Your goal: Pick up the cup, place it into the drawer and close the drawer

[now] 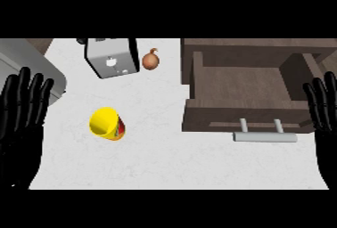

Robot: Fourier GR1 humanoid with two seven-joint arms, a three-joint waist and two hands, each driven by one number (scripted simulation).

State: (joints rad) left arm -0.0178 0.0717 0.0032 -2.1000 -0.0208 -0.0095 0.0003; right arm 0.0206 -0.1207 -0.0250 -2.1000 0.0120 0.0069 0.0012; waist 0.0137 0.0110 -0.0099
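Waiting to begin, as I judge it: the one yellow cup (105,124) sits on the counter (164,164) left of centre, untouched. The one drawer (244,84) stands open at the right. The left hand (20,127) at the left edge and the right hand (324,129) at the right edge both rest with fingers spread upward. Next, one hand must reach the cup and curl round it. One toaster (112,58) and one onion (151,60) stand at upper centre.
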